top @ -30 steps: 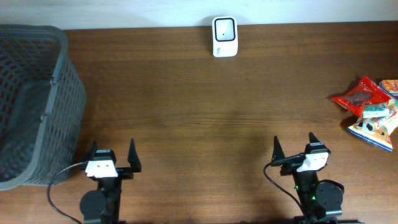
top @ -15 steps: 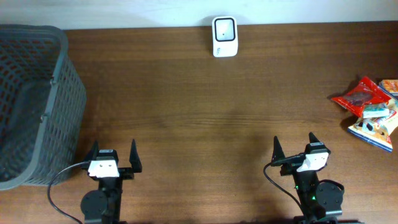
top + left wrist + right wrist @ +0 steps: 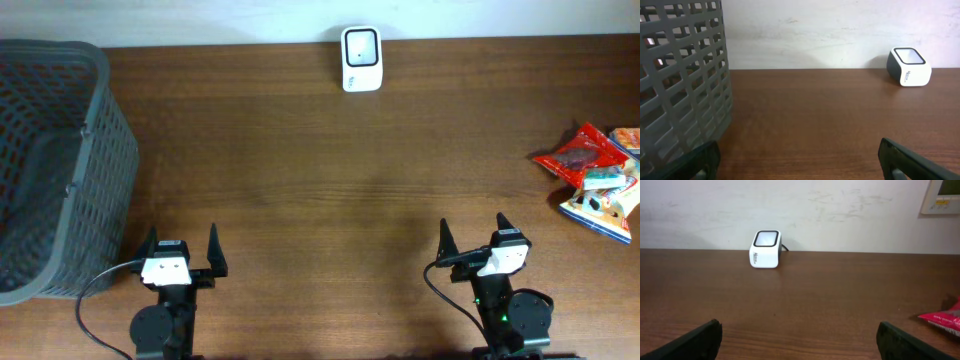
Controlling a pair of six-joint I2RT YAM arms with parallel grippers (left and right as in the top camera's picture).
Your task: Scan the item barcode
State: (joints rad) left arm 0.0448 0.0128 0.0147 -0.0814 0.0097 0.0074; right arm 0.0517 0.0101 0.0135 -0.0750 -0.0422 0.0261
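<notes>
A white barcode scanner (image 3: 361,58) with a pale, dark-rimmed window stands at the table's far edge, also visible in the left wrist view (image 3: 909,67) and the right wrist view (image 3: 765,249). A pile of snack packets (image 3: 597,180), red on top, lies at the right edge; the red packet (image 3: 944,320) shows at the right of the right wrist view. My left gripper (image 3: 181,248) rests open near the front left, holding nothing. My right gripper (image 3: 472,237) rests open near the front right, well short of the packets.
A tall dark grey mesh basket (image 3: 45,170) fills the left side of the table, close beside my left gripper, and stands at the left of the left wrist view (image 3: 682,85). A pale wall runs behind the table.
</notes>
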